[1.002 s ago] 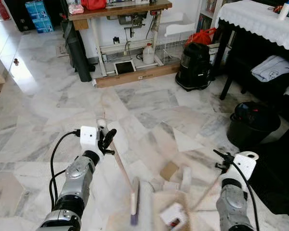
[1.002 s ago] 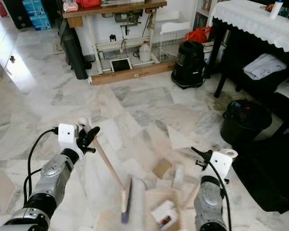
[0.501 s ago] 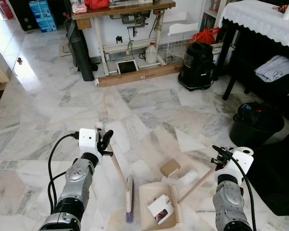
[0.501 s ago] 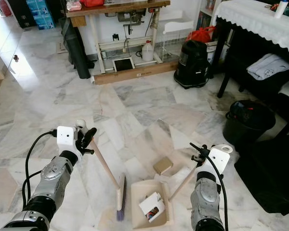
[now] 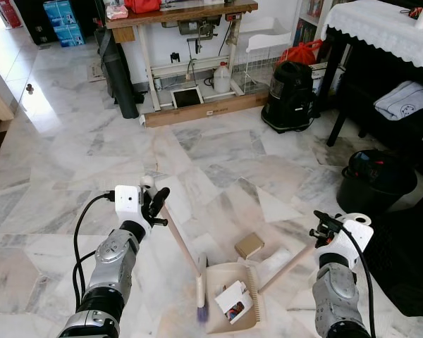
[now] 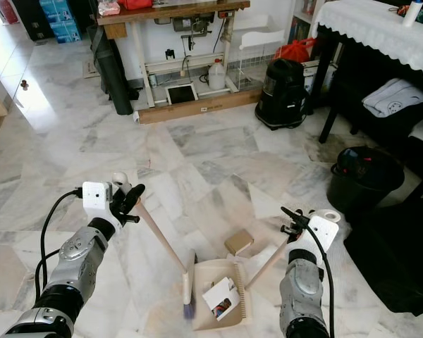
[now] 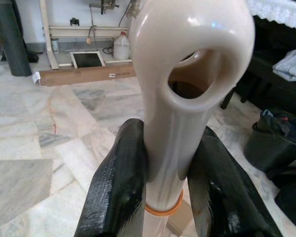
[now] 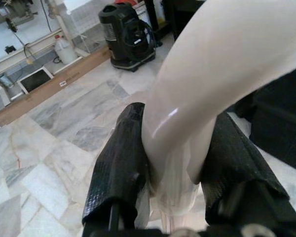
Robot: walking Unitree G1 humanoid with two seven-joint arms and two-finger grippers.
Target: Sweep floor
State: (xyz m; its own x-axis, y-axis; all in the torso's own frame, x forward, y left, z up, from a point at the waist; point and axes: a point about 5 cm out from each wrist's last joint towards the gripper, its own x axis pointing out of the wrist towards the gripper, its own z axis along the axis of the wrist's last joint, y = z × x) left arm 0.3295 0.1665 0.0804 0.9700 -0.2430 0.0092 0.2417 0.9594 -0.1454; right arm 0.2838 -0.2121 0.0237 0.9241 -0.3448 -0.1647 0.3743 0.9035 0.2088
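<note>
**Broom head closes on the dustpan mouth**

Now the broom head (image 5: pixel 201 299) stands right at the left edge of the dustpan (image 5: pixel 215 276); half a second ago it was a little way off to the left, and 1 second ago the whole pair lay lower and blurred in the head views. The left gripper (image 5: pixel 155 205) is clenched on the top of the cream broom handle (image 7: pixel 180 103), both black fingers (image 7: pixel 119 182) pressed against its sides. The right gripper (image 6: pixel 293 220) is clamped on the dustpan handle (image 8: pixel 207 84), which slants down to the pan.

That shift probably means a sweeping stroke is ending at the pan, so loose litter is being gathered rather than scattered.

Inside the dustpan lies 1 white carton (image 5: pixel 234 301) with coloured print. Still on the marble floor (image 5: pixel 70 141), just beyond the pan's far rim, sits a small brown box (image 5: pixel 249 246); this looks like the next thing to collect.
</note>
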